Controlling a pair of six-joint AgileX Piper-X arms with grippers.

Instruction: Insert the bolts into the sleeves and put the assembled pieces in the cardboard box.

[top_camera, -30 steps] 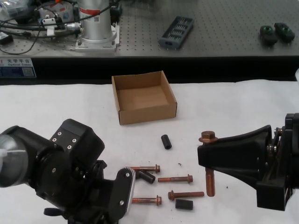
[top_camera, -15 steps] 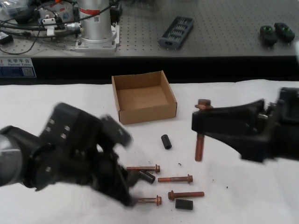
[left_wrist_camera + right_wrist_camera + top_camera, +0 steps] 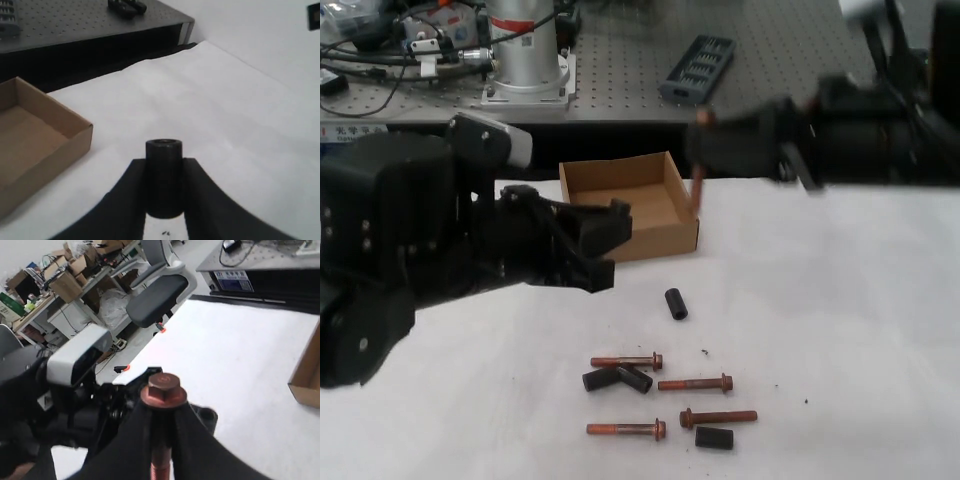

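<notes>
My left gripper [image 3: 164, 192] is shut on a short black sleeve [image 3: 164, 175], held upright above the white sheet. In the high view this gripper [image 3: 605, 245] hangs in front of the open cardboard box [image 3: 665, 235]. My right gripper [image 3: 162, 412] is shut on a copper bolt [image 3: 163, 390], head up. From the high view, the right gripper [image 3: 705, 140] holds the bolt [image 3: 697, 195] in the air at the box's right rear corner. Several loose bolts, one of them [image 3: 695, 383], and black sleeves, one of them [image 3: 676, 303], lie on the sheet.
A black optical bench [image 3: 770, 60] with a metal post [image 3: 525, 50], a slotted grey block [image 3: 698, 65] and two black knobs [image 3: 912, 72] stands behind the sheet. The box's corner [image 3: 307, 375] and the left arm [image 3: 75, 390] appear in the right wrist view.
Both arms have risen off the sheet. The right gripper carried its bolt up and back toward the box's right side. The left arm swung up toward the box's front.
</notes>
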